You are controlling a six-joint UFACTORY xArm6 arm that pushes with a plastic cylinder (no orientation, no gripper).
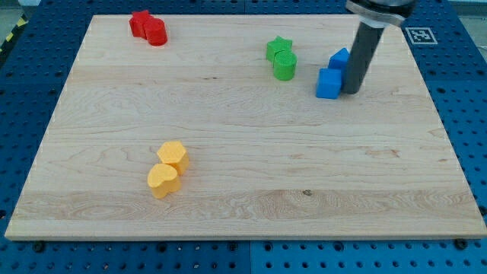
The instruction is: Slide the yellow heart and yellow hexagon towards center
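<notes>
Two yellow blocks, heart [163,180] touching hexagon [173,155], lie far from my tip [353,92], which touches blue blocks [333,74].

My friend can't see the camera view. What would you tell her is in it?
A wooden board holds pairs of touching blocks: yellow heart and yellow hexagon at lower left, two red blocks top left, two green blocks and two blue blocks upper right. My tip rests beside the blue ones.
</notes>
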